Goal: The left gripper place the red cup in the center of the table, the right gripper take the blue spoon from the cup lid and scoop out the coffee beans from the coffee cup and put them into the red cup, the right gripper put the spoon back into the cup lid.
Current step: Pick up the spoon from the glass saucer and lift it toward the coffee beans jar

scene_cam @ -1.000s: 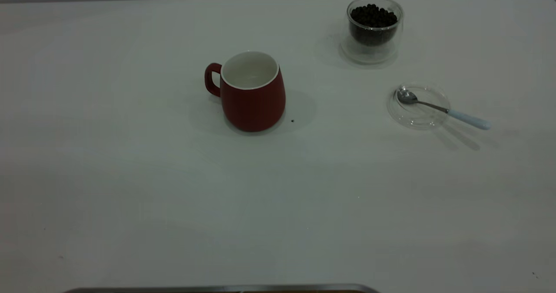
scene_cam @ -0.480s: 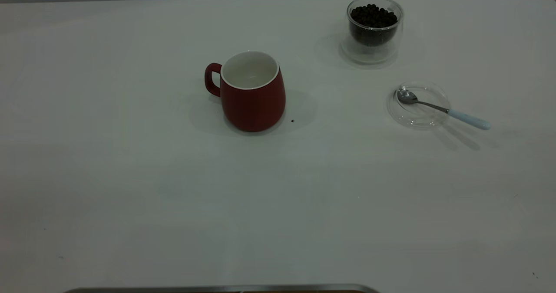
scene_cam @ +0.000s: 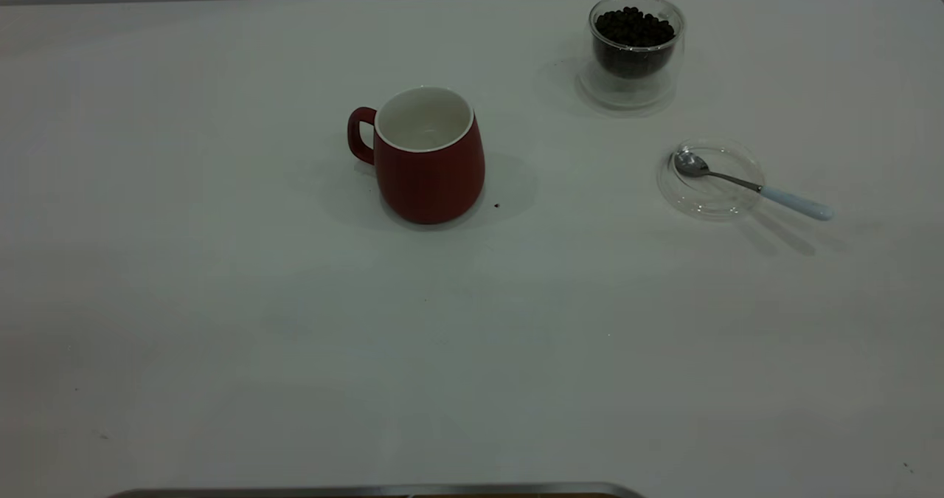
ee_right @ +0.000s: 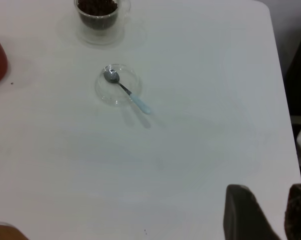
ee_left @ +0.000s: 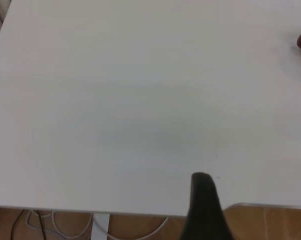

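The red cup stands upright near the middle of the table, handle to the left, white inside. The coffee cup holds the coffee beans at the far right. In front of it, the blue spoon rests with its bowl in the cup lid, its handle sticking out to the right. Neither gripper shows in the exterior view. My right gripper hovers open and empty over the table's near right part, far from the spoon and lid. Only one left finger shows, at the table's near edge.
A dark speck lies just right of the red cup's base. A grey metal edge runs along the front of the exterior view. The table's rounded corner and a dark object beyond it show in the right wrist view.
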`<state>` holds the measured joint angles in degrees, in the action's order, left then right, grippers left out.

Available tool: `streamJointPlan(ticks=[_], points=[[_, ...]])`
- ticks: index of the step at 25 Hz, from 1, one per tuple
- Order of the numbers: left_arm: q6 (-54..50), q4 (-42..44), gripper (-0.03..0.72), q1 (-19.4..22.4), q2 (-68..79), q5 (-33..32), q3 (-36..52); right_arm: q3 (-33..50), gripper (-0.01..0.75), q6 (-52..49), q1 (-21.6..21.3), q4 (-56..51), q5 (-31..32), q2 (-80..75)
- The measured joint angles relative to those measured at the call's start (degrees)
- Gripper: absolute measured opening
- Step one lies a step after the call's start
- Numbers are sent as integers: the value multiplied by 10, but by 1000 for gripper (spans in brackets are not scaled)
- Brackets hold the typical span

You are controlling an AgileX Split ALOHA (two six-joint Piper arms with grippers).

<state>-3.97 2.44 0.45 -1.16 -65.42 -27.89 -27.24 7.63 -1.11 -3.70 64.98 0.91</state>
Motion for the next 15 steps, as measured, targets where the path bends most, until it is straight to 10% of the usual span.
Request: streamJointPlan(ticks=[15], points=[[1, 0, 587, 0, 0, 0, 0, 0, 241, 0, 0, -5, 0, 0]])
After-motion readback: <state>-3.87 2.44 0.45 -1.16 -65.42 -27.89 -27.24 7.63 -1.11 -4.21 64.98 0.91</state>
